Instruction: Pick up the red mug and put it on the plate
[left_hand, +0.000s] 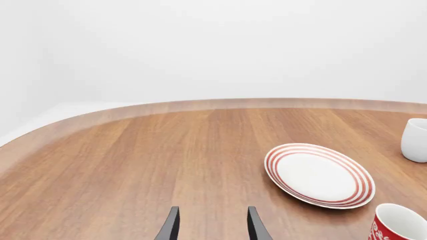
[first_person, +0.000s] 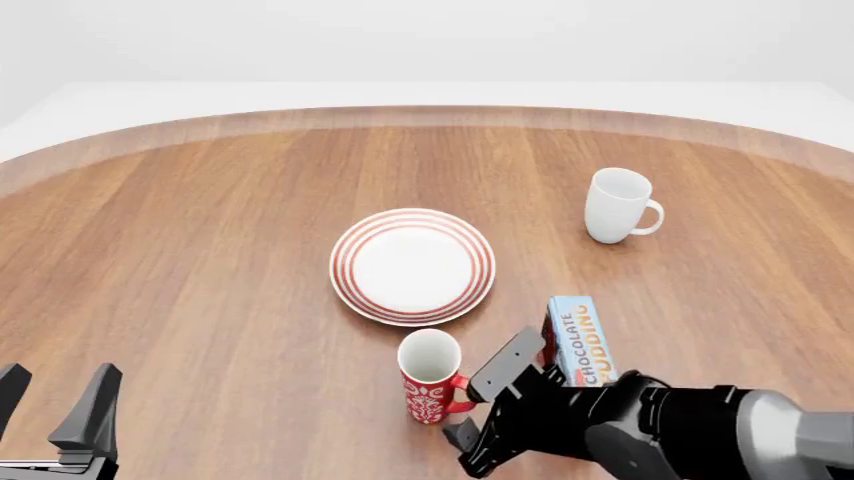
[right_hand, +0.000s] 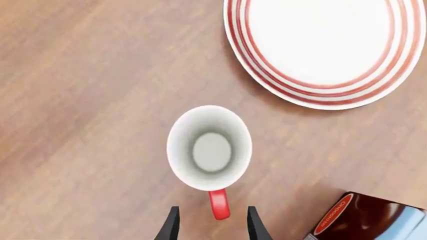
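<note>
Just beside the plate (first_person: 412, 266), the red mug (first_person: 430, 376) stands upright, its handle between the right tool's (right_hand: 209, 225) parted fingers.

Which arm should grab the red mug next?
Right. Its open pincer straddles the red mug's handle from above, the plate just beyond. The left pincer sits far off at the table's near-left.

My views are bright, evenly lit and sharp; soft faint shadows sit under the plate (right_hand: 330, 97) and red mug (right_hand: 209, 148).
</note>
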